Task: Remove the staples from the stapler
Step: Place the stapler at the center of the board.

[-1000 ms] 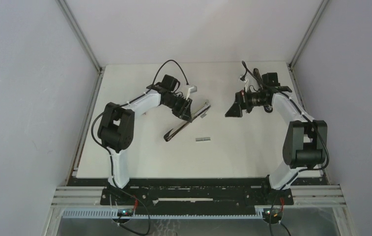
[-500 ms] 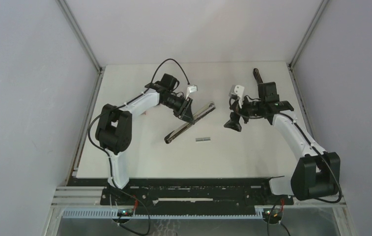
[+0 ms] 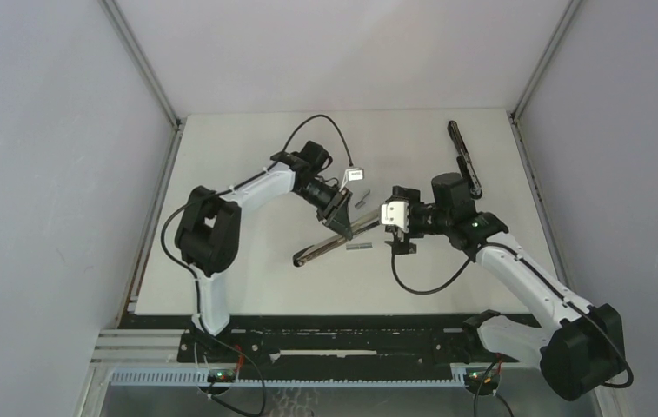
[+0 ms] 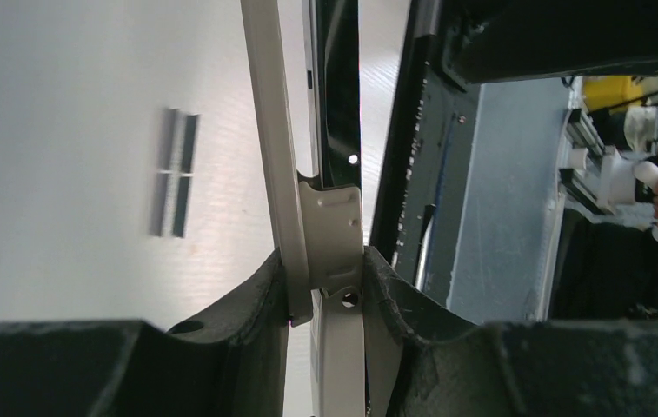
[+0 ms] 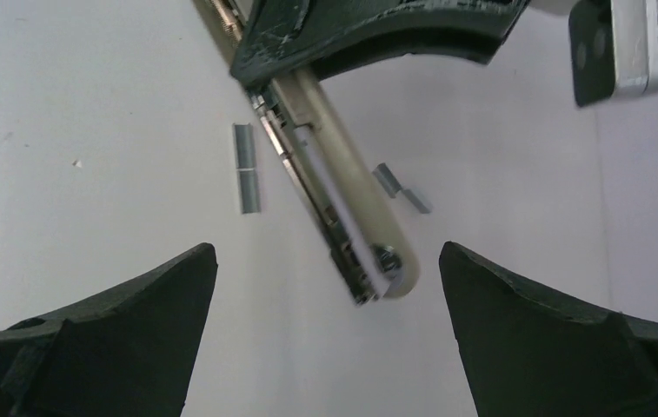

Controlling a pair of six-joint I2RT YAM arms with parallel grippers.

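**Stapler held open, second claw lined up at its free end**

The left claw (image 3: 339, 215) is closed narrowly on the stapler (image 3: 316, 245), gripping its cream arm near the hinge so that the metal magazine lies exposed, slanting over the counter (image 3: 247, 287). The right claw (image 5: 327, 252) stands wide and holds nothing, its fingers on either side of the stapler's free end.

The step looks to be clearing whatever is left in the magazine. To do it well, the left grip should stay firm while the right claw closes on the metal rail, not on the cream arm beside it. It should also come in level, so that a finger does not sweep away the pieces lying below.

Count: one stapler. The staples (image 5: 245, 169) on the counter number four short pieces. Two lie end to end on one side of the stapler, and two smaller ones (image 5: 386, 180) lie just beside its other side. One black bar (image 3: 464, 156) lies well apart at the far right; what it is, I cannot tell.
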